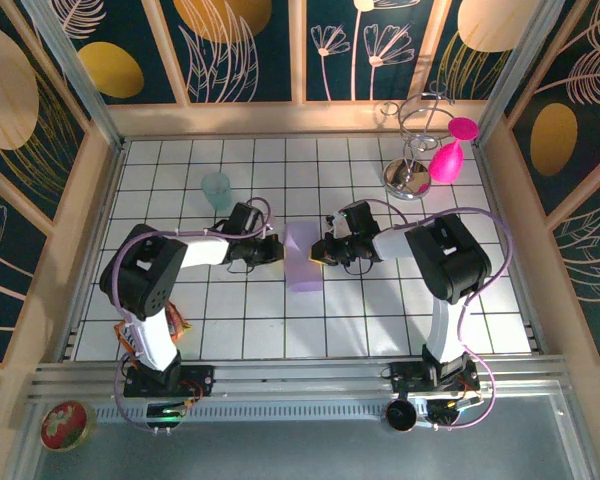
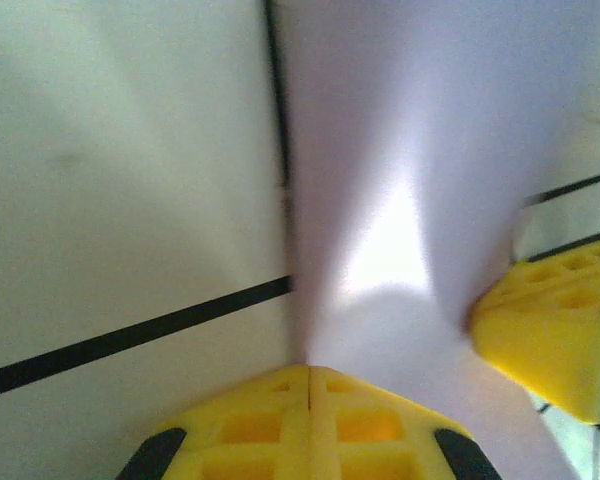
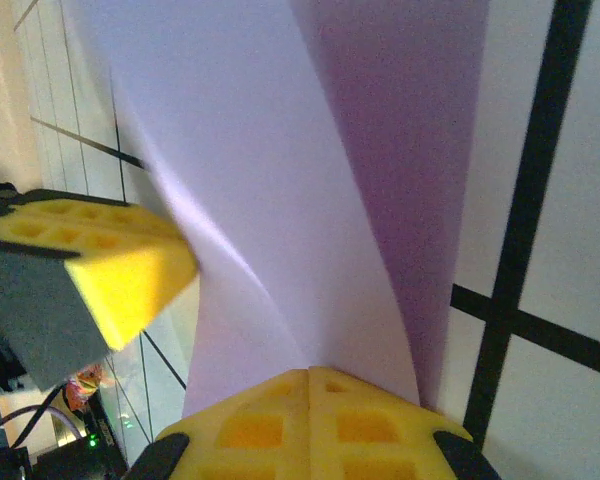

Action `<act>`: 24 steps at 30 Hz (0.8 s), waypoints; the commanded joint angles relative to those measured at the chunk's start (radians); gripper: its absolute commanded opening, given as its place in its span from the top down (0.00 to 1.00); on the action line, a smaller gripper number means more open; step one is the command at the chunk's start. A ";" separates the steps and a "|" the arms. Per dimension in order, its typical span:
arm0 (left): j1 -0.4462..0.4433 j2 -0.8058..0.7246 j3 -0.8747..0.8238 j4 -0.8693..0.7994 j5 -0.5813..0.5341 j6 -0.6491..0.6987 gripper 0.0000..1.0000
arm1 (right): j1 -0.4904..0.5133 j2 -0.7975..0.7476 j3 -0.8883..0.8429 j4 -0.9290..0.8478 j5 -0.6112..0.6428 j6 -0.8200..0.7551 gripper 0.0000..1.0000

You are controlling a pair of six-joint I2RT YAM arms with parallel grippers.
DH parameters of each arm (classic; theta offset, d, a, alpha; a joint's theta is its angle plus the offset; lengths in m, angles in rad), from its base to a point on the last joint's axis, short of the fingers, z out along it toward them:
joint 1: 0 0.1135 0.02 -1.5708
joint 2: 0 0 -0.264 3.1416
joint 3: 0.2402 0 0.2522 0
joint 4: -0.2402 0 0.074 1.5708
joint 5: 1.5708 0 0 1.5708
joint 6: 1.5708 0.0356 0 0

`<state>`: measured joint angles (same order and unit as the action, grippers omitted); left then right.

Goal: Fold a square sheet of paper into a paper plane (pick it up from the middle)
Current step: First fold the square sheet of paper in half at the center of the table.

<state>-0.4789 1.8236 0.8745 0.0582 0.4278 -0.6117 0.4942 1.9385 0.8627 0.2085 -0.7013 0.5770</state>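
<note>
Paper sheet (image 1: 302, 265) clamped: L gripper (image 1: 280, 250), R gripper (image 1: 319, 250); teal cup (image 1: 216, 190) upright.

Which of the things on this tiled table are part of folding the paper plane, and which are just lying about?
For the job:
lilac sheet of paper, in the middle of the tiles

Just lying about:
teal cup
metal stand
pink vase beside that stand
red tin, off the tiles at the near left

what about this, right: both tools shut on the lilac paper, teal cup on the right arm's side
No: the top view shows the teal cup on the left arm's side. The left tool and right tool are indeed shut on the lilac paper.
</note>
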 commanded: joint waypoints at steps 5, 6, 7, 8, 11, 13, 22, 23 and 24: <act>0.006 -0.139 -0.051 0.049 0.042 -0.071 0.99 | 0.014 0.200 -0.069 -0.259 0.287 -0.075 1.00; -0.002 -0.134 -0.054 0.087 0.066 -0.096 0.99 | 0.015 0.201 -0.067 -0.261 0.286 -0.075 1.00; -0.013 -0.124 -0.053 0.120 0.080 -0.114 0.99 | 0.016 0.203 -0.064 -0.262 0.286 -0.077 1.00; -0.024 -0.117 -0.049 0.149 0.090 -0.130 0.99 | 0.014 0.204 -0.064 -0.262 0.286 -0.076 1.00; -0.060 -0.032 -0.012 0.214 0.124 -0.171 0.99 | 0.014 0.215 -0.063 -0.260 0.283 -0.075 1.00; -0.085 0.028 0.032 0.216 0.124 -0.179 0.99 | 0.015 0.218 -0.065 -0.258 0.283 -0.074 1.00; -0.073 0.141 0.060 0.172 0.044 -0.147 1.00 | 0.014 0.219 -0.069 -0.275 0.300 -0.076 1.00; -0.058 0.140 0.046 0.167 0.030 -0.145 1.00 | 0.014 0.219 -0.070 -0.276 0.307 -0.078 1.00; -0.035 0.132 0.024 0.166 0.014 -0.148 1.00 | 0.012 0.219 -0.071 -0.280 0.313 -0.080 1.00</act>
<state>-0.5579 1.9404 0.9291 0.2440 0.5117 -0.7647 0.4904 1.9469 0.8822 0.1745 -0.7162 0.5556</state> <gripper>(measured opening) 0.043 0.047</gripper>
